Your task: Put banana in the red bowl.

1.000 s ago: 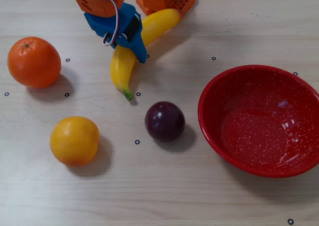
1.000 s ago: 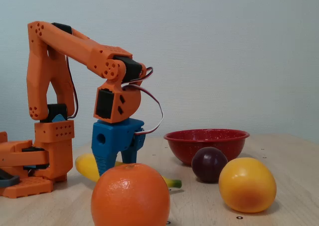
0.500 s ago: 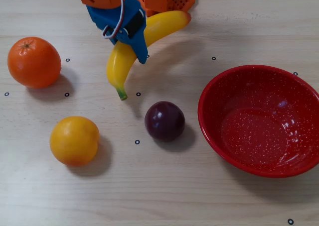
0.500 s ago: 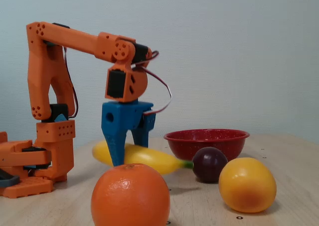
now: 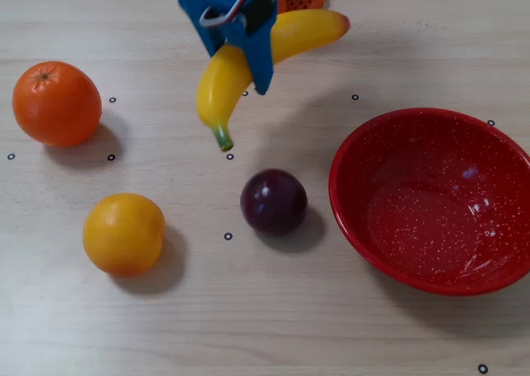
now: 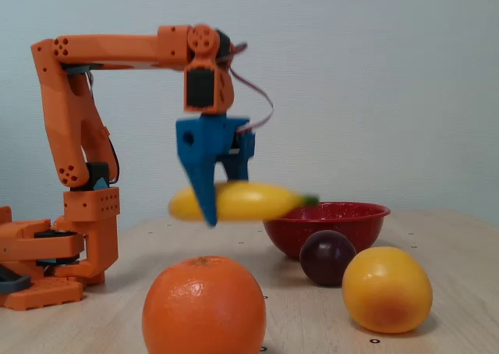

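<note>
The banana [image 5: 224, 74] is yellow with a green stem tip and a reddish blunt end. It hangs in the air above the table, held across its middle by my blue gripper [image 5: 258, 76]. In the fixed view the banana [image 6: 249, 201] lies level, well above the tabletop, with the gripper [image 6: 212, 214] shut around it. The red bowl [image 5: 431, 127] with white speckles stands empty at the right of the overhead view, away from the banana. In the fixed view the red bowl [image 6: 343, 217] sits behind the fruit, to the right of the gripper.
An orange [image 5: 56, 103] lies at the left, a yellow-orange fruit [image 5: 124, 233] at the front left, and a dark purple plum [image 5: 273, 201] between banana and bowl. The orange arm base [image 6: 54, 260] stands at the left of the fixed view.
</note>
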